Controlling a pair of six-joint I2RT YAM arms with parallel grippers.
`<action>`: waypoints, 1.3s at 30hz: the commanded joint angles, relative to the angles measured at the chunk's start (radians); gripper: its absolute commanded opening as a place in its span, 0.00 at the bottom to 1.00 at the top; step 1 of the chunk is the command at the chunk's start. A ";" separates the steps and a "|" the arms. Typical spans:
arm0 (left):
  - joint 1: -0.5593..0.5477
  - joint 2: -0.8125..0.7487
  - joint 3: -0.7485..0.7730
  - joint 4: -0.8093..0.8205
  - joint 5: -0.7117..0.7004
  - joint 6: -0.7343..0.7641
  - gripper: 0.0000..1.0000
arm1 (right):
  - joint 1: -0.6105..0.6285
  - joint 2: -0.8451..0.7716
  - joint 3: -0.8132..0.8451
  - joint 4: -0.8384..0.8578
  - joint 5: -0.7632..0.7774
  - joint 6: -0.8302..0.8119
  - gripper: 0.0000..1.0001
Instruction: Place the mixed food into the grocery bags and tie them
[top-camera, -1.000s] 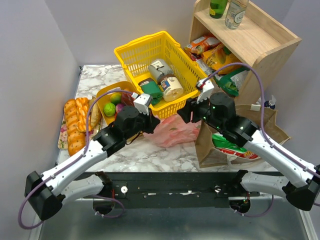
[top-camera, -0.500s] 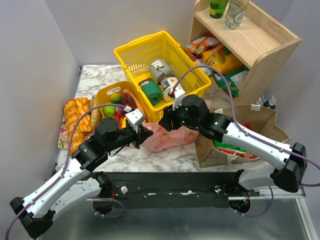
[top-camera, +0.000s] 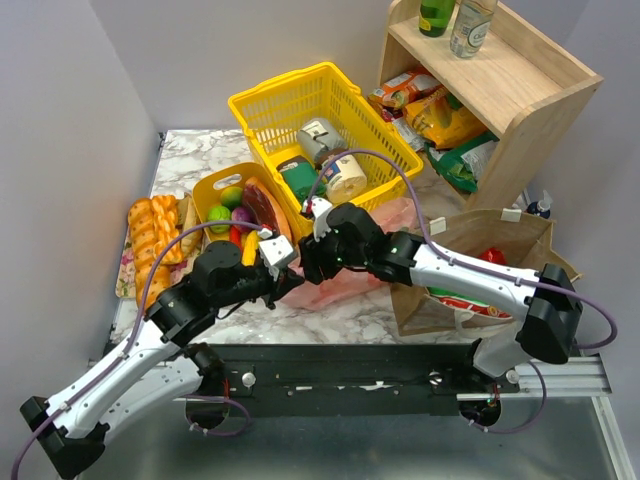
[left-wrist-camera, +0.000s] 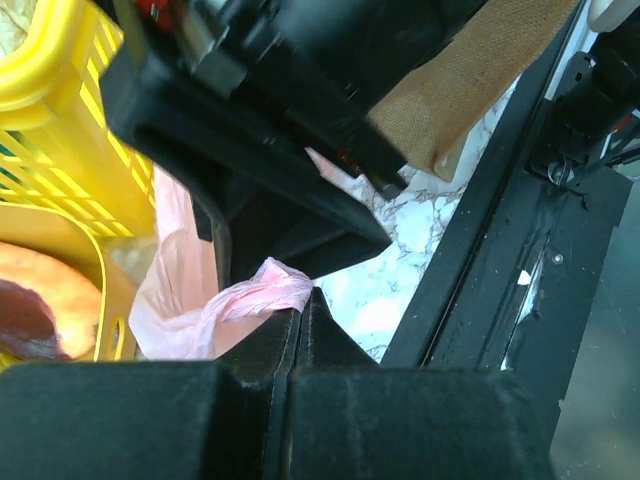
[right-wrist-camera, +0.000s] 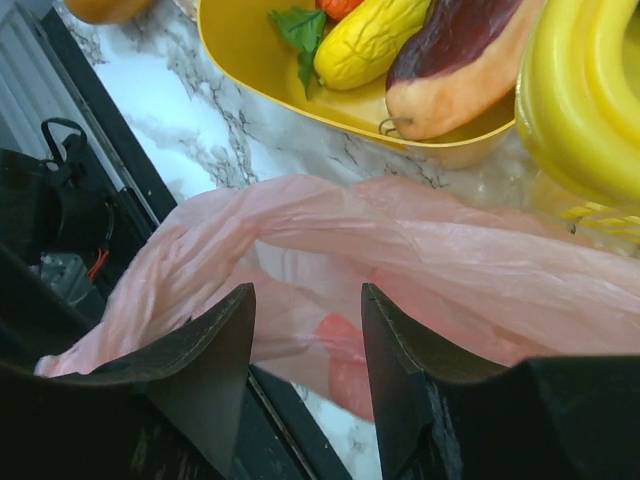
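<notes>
The pink plastic bag (top-camera: 352, 283) lies on the marble between both arms, a red shape showing through its film (right-wrist-camera: 340, 372). My left gripper (top-camera: 287, 277) is shut on a twisted pink handle (left-wrist-camera: 262, 292), jaws pressed together (left-wrist-camera: 300, 305). My right gripper (top-camera: 311, 262) hovers open just above the bag's mouth (right-wrist-camera: 305, 335), loose film (right-wrist-camera: 400, 250) lying beyond its fingers. The brown paper bag (top-camera: 515, 236) stands at the right, holding the green-and-white crisp packet (top-camera: 456, 297). Toy fruit and vegetables (top-camera: 232, 212) sit in the yellow oval tub.
The yellow mesh basket (top-camera: 268, 107) with tins stands behind the bag, and the yellow tub's rim (right-wrist-camera: 262, 92) is close beside my right gripper. Braided bread (top-camera: 150, 245) lies at the left. A wooden shelf (top-camera: 520, 85) with packets and bottles fills the back right.
My right arm has swung left and down from the front edge of the yellow basket to the pink bag, its jaws narrowing slightly. My left arm drew back towards the front with the handle.
</notes>
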 joint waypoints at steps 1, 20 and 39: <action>0.006 -0.034 -0.012 -0.002 0.034 0.026 0.00 | 0.007 0.017 -0.023 0.013 -0.039 0.014 0.55; 0.006 -0.196 -0.045 0.024 -0.242 0.027 0.00 | 0.007 0.004 -0.220 -0.237 0.300 0.252 0.64; 0.006 -0.186 -0.047 0.036 -0.145 0.027 0.00 | -0.040 -0.054 -0.312 -0.228 0.535 0.370 1.00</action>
